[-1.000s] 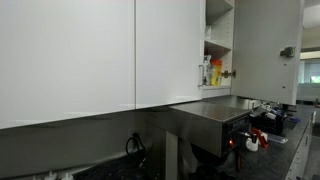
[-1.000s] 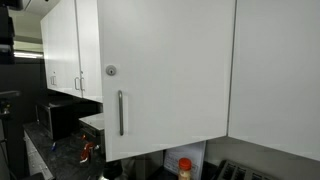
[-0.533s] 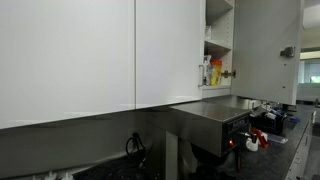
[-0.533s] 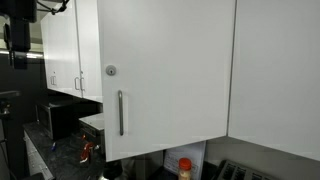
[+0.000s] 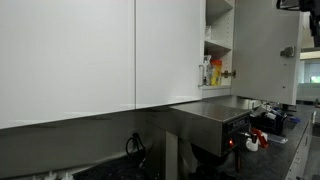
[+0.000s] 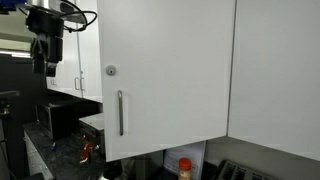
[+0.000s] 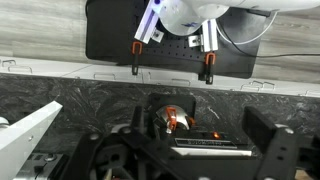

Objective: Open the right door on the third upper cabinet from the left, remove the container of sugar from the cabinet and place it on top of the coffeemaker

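Pincer: your pincer [image 6: 45, 68] hangs high beside the white cabinets, jaws spread wide and released, with nothing between them. The wrist view shows the same empty gap.
Right door: the right door [image 6: 170, 80] is a glossy white panel with a silver bar handle [image 6: 121, 112] near its left edge. It looks already swung out.
Cabinet: the third upper cabinet [image 5: 221, 30] stands open, showing white shelves.
Container of sugar: the container of sugar [image 5: 219, 73] appears to be the pale shape on the lower shelf, just beside the yellow and red bottles [image 5: 208, 72]. It is too small here to be sure.
Handling: expect a stiff, smooth canister of moderate weight whose contents shift if tipped. The sides are likely slippery.
Where to hold: grip across the body at mid-height, below the lid and not by the lid. Keep it upright.
Coffeemaker: the coffeemaker [image 5: 215, 112] sits just below the open cabinet. Its flat steel top is wide enough for 1 canister.
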Motion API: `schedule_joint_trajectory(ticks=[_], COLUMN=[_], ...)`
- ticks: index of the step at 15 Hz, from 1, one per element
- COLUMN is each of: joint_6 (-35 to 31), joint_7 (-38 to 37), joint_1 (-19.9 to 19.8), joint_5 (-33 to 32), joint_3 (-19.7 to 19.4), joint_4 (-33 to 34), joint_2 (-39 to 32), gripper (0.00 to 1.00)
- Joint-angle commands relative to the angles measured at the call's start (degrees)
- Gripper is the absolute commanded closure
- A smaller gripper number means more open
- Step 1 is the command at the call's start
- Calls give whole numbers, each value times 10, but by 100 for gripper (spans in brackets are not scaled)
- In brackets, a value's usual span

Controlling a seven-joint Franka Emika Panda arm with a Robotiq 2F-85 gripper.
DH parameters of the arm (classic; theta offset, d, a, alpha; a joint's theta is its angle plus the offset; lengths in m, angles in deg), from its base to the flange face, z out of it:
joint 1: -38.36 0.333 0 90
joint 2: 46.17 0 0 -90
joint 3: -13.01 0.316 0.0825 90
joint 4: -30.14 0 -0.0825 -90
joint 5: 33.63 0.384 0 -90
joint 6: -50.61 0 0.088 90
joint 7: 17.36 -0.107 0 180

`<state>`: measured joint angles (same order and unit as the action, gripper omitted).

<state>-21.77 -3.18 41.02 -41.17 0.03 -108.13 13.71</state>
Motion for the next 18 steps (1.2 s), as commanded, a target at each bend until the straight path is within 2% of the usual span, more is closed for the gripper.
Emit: schedule_joint_trajectory(ticks=[1,6,9,14,18], joint_6=[-51,-230,-310,-471,-565], joint_7=[-15,-61,-76,-79,-72], joint_1=[-3,-19,-26,-41,-58], joint_5=[4,-3,-3,-7,-4], joint_3=[13,31,38,37,30], joint_4=[2,-43,-72,-122,-143], joint_2=[-56,-101,-126,-147,-156], gripper=[0,0,0,0,0])
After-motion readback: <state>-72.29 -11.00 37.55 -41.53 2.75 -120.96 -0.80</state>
